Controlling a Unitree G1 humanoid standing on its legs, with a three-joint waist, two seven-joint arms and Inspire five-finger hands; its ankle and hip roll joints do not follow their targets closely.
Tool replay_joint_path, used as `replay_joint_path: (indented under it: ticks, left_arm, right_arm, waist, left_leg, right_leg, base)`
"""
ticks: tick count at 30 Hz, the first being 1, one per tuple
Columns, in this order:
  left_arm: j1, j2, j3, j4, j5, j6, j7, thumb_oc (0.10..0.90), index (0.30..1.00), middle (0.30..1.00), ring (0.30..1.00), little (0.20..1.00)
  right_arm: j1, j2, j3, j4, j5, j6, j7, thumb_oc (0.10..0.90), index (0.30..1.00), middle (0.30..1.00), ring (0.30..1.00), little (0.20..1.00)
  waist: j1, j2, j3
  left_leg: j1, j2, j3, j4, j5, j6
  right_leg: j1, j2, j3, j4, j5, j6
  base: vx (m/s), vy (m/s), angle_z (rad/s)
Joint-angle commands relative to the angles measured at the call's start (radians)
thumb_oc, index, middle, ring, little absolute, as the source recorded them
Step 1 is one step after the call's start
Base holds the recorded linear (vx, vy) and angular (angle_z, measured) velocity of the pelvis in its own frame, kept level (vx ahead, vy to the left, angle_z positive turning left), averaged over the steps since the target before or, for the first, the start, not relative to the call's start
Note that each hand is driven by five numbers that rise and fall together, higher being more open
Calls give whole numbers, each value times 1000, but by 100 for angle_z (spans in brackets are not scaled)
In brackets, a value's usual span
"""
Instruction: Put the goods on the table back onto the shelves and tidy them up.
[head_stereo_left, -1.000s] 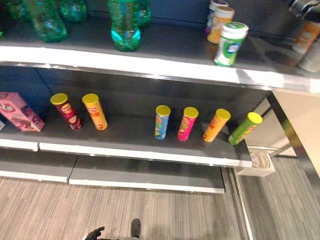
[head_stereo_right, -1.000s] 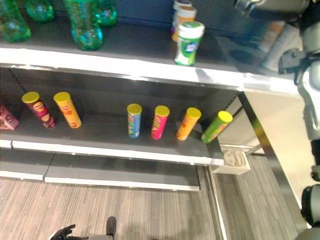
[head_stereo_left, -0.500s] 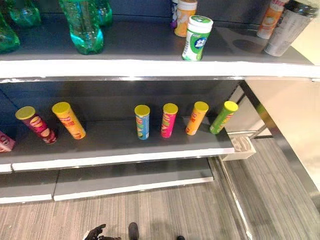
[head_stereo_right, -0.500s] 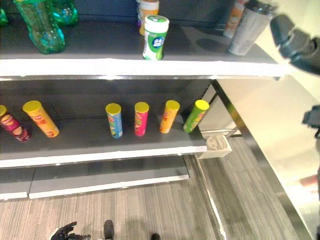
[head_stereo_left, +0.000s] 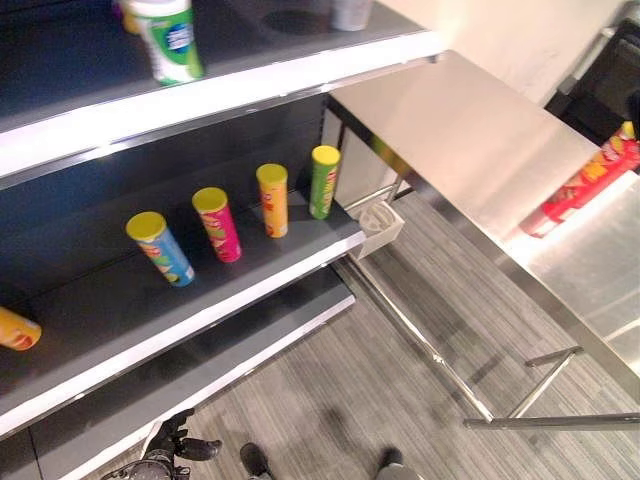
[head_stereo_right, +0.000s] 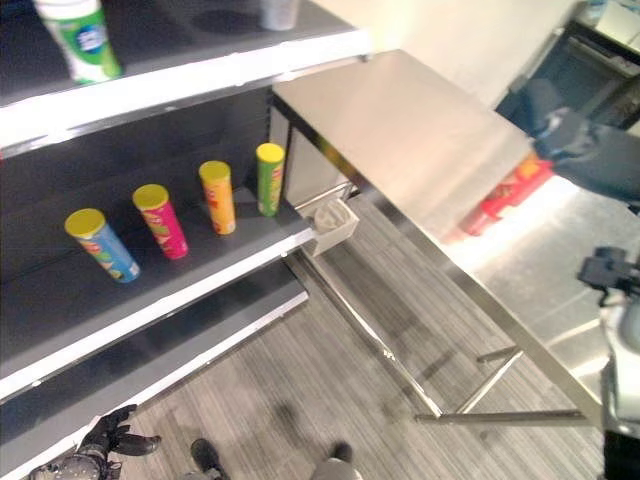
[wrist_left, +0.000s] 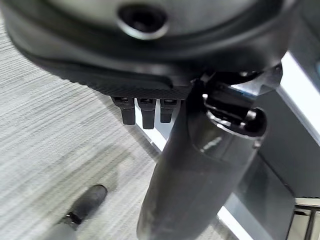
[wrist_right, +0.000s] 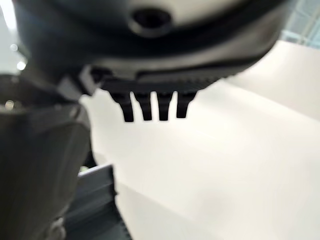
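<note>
A red chip can (head_stereo_left: 580, 185) stands upright on the steel table (head_stereo_left: 470, 130) to the right of the shelves. My right hand (head_stereo_right: 578, 152) hovers just above and beside the can (head_stereo_right: 505, 195), apart from it, fingers (wrist_right: 150, 106) straight and holding nothing. On the middle shelf (head_stereo_left: 250, 275) stand a green can (head_stereo_left: 323, 182), an orange can (head_stereo_left: 272, 200), a pink can (head_stereo_left: 216, 224) and a blue can (head_stereo_left: 160, 248). My left hand (head_stereo_left: 165, 460) hangs low near the floor, fingers (wrist_left: 142, 112) relaxed and empty.
A white-and-green tub (head_stereo_left: 168, 40) stands on the upper shelf. Another orange can (head_stereo_left: 18, 330) stands at the far left of the middle shelf. A small white holder (head_stereo_left: 381, 222) hangs at the shelf's end. The table's metal legs (head_stereo_left: 540, 390) cross the striped floor.
The camera has swung right, bringing the steel table and the red can into view. My right hand now shows over the table by the can. The left hand stays low.
</note>
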Motion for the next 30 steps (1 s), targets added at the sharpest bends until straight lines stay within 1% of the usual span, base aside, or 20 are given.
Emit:
replay_joint_path:
  ticks: [1, 2, 3, 5, 6, 7, 9, 11, 12, 13, 14, 15, 16, 18, 20, 22, 24, 26, 27, 30]
  left_arm:
    - [9, -47, 27, -30, -3, -29, -3, 800, 900, 900, 900, 900]
    - [9, -47, 25, -30, -3, -29, -3, 800, 900, 900, 900, 900]
    - [10, -50, 24, -29, -4, -28, -3, 800, 900, 900, 900, 900]
    - [13, -63, 18, -49, -22, -24, -20, 800, 900, 900, 900, 900]
    - [14, -63, 17, -50, -22, -23, -20, 800, 900, 900, 900, 900]
    - [13, -65, 14, -53, -28, -20, -26, 800, 900, 900, 900, 900]
    - [8, -71, 13, -52, -31, -18, -25, 800, 900, 900, 900, 900]
    - [7, -74, 15, -52, -30, -17, -26, 800, 900, 900, 900, 900]
    - [3, -81, 13, -50, -34, -21, -26, 800, 900, 900, 900, 900]
    - [1, -82, 11, -56, -42, -25, -25, 800, 900, 900, 900, 900]
    - [-2, -87, 7, -55, -45, -30, -24, 800, 900, 900, 900, 900]
    - [-7, -91, 1, -54, -48, -31, -24, 800, 900, 900, 900, 900]
    - [-10, -91, -7, -53, -47, -32, -24, 800, 900, 900, 900, 900]
    - [-13, -91, -22, -47, -45, -36, -23, 800, 900, 900, 900, 900]
    - [-5, -95, -27, -34, -55, -38, -21, 800, 900, 900, 900, 900]
    - [-2, -97, -32, -31, -53, -38, -22, 800, 900, 900, 900, 900]
    - [8, -96, -39, -4, -40, -35, -27, 800, 900, 900, 900, 900]
    - [10, -97, -36, -4, -40, -36, -27, 800, 900, 900, 900, 900]
    - [14, -94, -33, 6, -40, -33, -27, 800, 900, 900, 900, 900]
    - [24, -94, -33, 7, -35, -34, -30, 800, 900, 900, 900, 900]
  right_arm:
    - [-79, -78, -109, 58, -3, 13, -33, 800, 900, 900, 900, 900]
    - [-76, -79, -112, 58, -1, 13, -33, 800, 900, 900, 900, 900]
    - [-64, -81, -121, 69, 8, 11, -29, 800, 900, 900, 900, 900]
    - [-19, -99, -136, 109, 32, 13, -13, 800, 900, 900, 900, 900]
    - [-17, -100, -138, 109, 33, 13, -12, 800, 900, 900, 900, 900]
    - [-14, -110, -135, 126, 47, 5, -11, 800, 900, 900, 900, 900]
    - [-23, -109, -126, 135, 63, -3, -8, 800, 900, 900, 900, 900]
    - [-23, -106, -125, 135, 65, -3, -6, 800, 900, 900, 900, 900]
    - [-32, -102, -115, 139, 63, -5, -8, 800, 900, 900, 900, 900]
    - [-43, -105, -102, 144, 61, -4, -7, 800, 900, 900, 900, 900]
    - [-55, -112, -88, 151, 66, -5, -1, 800, 900, 900, 900, 900]
    - [-69, -117, -79, 163, 75, -6, 0, 800, 900, 900, 900, 900]
    - [-81, -120, -71, 185, 85, -6, 0, 800, 900, 900, 900, 900]
    - [-112, -137, -44, 218, 88, -8, -6, 800, 900, 900, 900, 900]
    - [-183, -153, 41, 261, 86, -3, 2, 800, 900, 900, 900, 900]
    - [-195, -151, 66, 284, 81, 9, 9, 800, 900, 900, 900, 900]
    - [-223, -136, 135, 333, 65, 38, 28, 800, 900, 900, 900, 900]
    - [-231, -137, 143, 336, 65, 38, 28, 800, 900, 900, 900, 900]
    - [-244, -125, 184, 353, 55, 57, 45, 800, 900, 900, 900, 900]
    - [-265, -120, 227, 381, 37, 69, 54, 800, 900, 900, 900, 900]
  waist:
    - [40, -8, -82]
    - [41, -7, -82]
    - [37, -6, -81]
    - [17, 11, -72]
    - [17, 13, -72]
    - [10, 23, -64]
    - [6, 34, -51]
    - [4, 38, -43]
    - [22, 38, -21]
    - [40, 36, -11]
    - [52, 26, -6]
    - [62, 22, -7]
    - [71, 21, -7]
    - [93, 26, -6]
    - [115, 39, -13]
    - [108, 49, -29]
    - [100, 54, -57]
    - [101, 54, -55]
    - [101, 53, -61]
    - [106, 49, -61]
  left_leg:
    - [74, 34, -137, 12, -147, -64]
    - [75, 37, -138, 12, -146, -67]
    - [77, 59, -138, 13, -128, -84]
    - [77, 138, -156, 18, -74, -125]
    - [77, 142, -158, 18, -72, -127]
    - [68, 179, -168, 53, -59, -140]
    - [51, 215, -181, 109, -48, -147]
    - [38, 227, -192, 144, -50, -149]
    - [-8, 221, -225, 227, -23, -134]
    - [-44, 186, -296, 256, -37, -121]
    - [-91, 126, -373, 266, -83, -98]
    - [-107, 74, -417, 237, -99, -87]
    - [-119, 39, -446, 210, -98, -85]
    - [-161, -16, -496, 173, -75, -79]
    - [-144, -61, -577, 103, -76, -72]
    - [-94, -68, -592, 55, -73, -70]
    - [-29, -72, -563, 13, -77, -63]
    - [-24, -72, -558, 13, -79, -62]
    - [2, -72, -535, 5, -88, -55]
    - [21, -73, -510, 3, -101, -45]
  right_leg:
    - [-2, 76, 43, -108, -19, 21]
    - [-1, 79, 42, -107, -23, 21]
    - [2, 100, 50, -110, -54, 17]
    - [13, 182, 67, -113, -129, -27]
    - [14, 186, 65, -112, -131, -30]
    - [20, 225, 76, -115, -166, -54]
    - [32, 262, 81, -116, -196, -80]
    - [38, 276, 80, -116, -209, -91]
    - [39, 283, 73, -116, -212, -116]
    - [39, 285, 84, -116, -215, -123]
    - [39, 281, 91, -116, -217, -123]
    - [38, 281, 98, -116, -211, -121]
    - [37, 283, 104, -116, -207, -117]
    - [34, 285, 118, -116, -202, -115]
    - [24, 296, 152, -116, -197, -109]
    - [30, 302, 163, -116, -194, -109]
    - [38, 293, 180, -116, -194, -103]
    - [40, 292, 185, -116, -194, -103]
    - [44, 282, 196, -116, -186, -98]
    - [41, 272, 208, -116, -175, -90]
  base:
    - [99, -357, -52]
    - [100, -404, -64]
    - [51, -338, -13]
    - [41, -466, 3]
    - [-10, -427, 0]
    - [-26, -301, -9]
    - [-23, -326, 2]
    - [-44, -191, 4]
    - [-87, -175, 4]
    - [-98, -195, -1]
    - [-21, -100, -14]
    - [13, -57, -24]
    - [39, -14, -20]
    - [33, 36, -18]
    - [52, 65, -59]
    - [110, 104, -103]
    - [153, 164, -43]
    - [69, 79, -43]
    - [79, 112, -33]
    - [49, 91, -25]
